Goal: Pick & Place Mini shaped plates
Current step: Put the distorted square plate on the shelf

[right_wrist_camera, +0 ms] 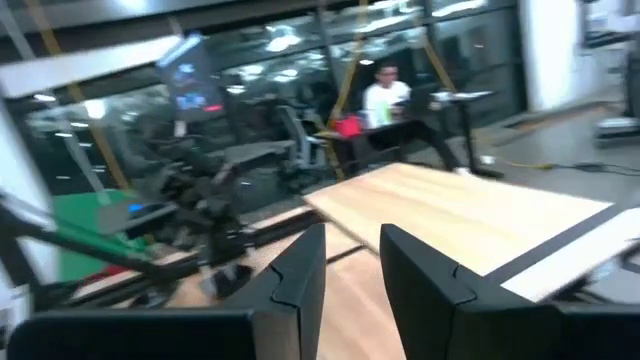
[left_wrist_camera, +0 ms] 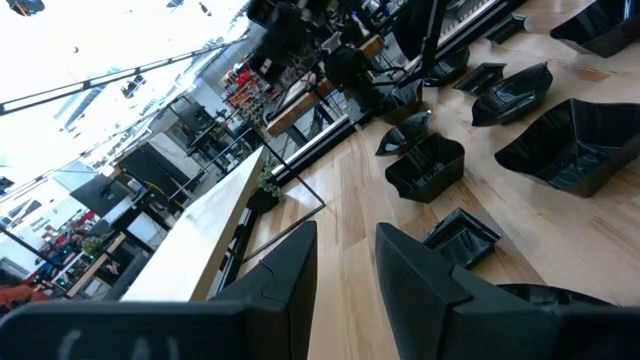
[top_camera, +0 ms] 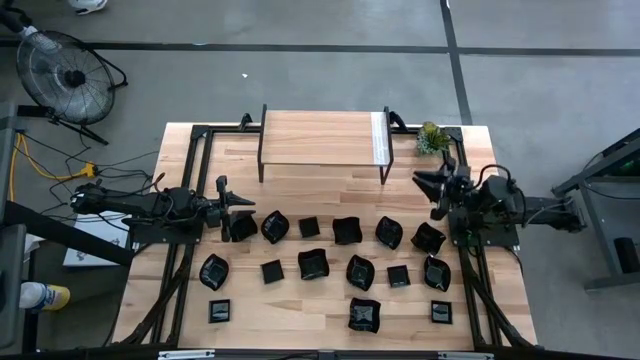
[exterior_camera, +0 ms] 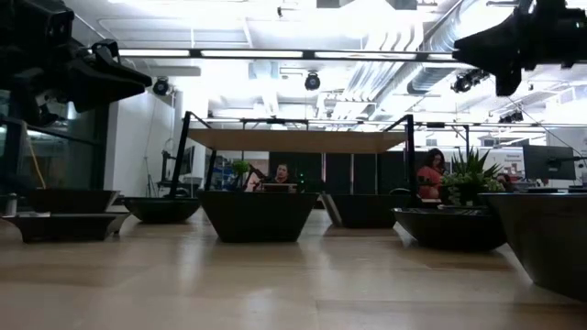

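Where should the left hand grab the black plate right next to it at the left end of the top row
Probably the raised rim of that mini plate, coming straight down with one finger inside the bowl and one outside. The plates sit low with flared walls, so only an edge offers a pinch. The left hand, empty with fingers parted, hovers just beside it; the neighbouring plate leaves some clearance.

Two dark, nearly black jointed robot arms, built of chunky segments with thin black cables running along them. The left gripper and right gripper each end in two flat, matte black, wedge-shaped fingers.
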Tool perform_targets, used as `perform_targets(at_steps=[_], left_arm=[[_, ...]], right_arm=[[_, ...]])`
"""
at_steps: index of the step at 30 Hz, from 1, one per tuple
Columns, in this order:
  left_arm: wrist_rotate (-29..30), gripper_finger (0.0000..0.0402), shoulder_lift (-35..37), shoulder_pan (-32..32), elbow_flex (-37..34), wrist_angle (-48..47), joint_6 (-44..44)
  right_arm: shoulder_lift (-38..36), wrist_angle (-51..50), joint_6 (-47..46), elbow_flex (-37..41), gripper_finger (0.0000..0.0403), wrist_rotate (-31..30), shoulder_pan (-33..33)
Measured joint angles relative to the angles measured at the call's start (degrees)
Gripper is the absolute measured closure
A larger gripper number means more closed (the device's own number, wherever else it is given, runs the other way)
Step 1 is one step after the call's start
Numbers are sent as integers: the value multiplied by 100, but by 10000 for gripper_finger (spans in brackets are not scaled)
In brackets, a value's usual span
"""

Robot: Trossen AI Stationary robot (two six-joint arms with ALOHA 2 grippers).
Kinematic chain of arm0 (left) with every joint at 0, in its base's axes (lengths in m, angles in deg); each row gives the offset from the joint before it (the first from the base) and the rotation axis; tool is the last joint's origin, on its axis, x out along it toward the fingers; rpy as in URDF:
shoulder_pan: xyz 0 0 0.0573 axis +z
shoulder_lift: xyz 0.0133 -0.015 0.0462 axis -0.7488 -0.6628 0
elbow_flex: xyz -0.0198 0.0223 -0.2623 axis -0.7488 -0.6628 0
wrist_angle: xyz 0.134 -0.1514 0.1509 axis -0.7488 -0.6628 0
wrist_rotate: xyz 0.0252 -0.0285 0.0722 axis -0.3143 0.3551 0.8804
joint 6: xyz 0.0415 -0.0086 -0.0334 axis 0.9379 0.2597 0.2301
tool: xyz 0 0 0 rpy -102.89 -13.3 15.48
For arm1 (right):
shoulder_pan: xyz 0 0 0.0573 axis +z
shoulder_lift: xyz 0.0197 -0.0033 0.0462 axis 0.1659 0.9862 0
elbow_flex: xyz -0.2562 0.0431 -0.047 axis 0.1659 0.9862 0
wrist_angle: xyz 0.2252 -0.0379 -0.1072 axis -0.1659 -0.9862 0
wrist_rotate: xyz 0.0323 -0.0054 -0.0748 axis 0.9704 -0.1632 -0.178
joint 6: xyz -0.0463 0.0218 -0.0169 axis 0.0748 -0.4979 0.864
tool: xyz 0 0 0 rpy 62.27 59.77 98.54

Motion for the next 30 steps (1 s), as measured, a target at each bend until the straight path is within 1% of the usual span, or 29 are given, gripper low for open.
perform_targets(at_steps=[3, 7, 12, 14, 18, 23, 26, 28, 30], left_arm=[[-2, 300, -1, 1, 0, 0, 0], [0, 300, 1, -1, 0, 0, 0], [-2, 300, 1, -1, 0, 0, -1], [-2, 300, 0, 0, 0, 0, 0], [-2, 300, 1, 0, 0, 0, 0], [-2, 300, 1, 1, 0, 0, 0], [0, 300, 0, 1, 0, 1, -1], [0, 300, -1, 0, 0, 0, 0], [-1, 300, 0, 1, 0, 0, 0]], right_arm=[[440, -382, 63, -429, 308, -253, 2], [1262, -950, 4, -1043, 308, -573, -2], [2445, -1966, -371, -1936, 308, -561, -2], [2908, -2515, -607, -2359, 308, -420, -2], [3697, -3936, -1253, -3246, 308, 136, -2], [4348, -5431, -2295, -4142, 308, 572, 0], [4535, -6072, -2785, -4396, 308, 848, 17], [4603, -6635, -3197, -4400, 308, 1121, 61], [4654, -7231, -3676, -4341, 308, 1243, 175]])
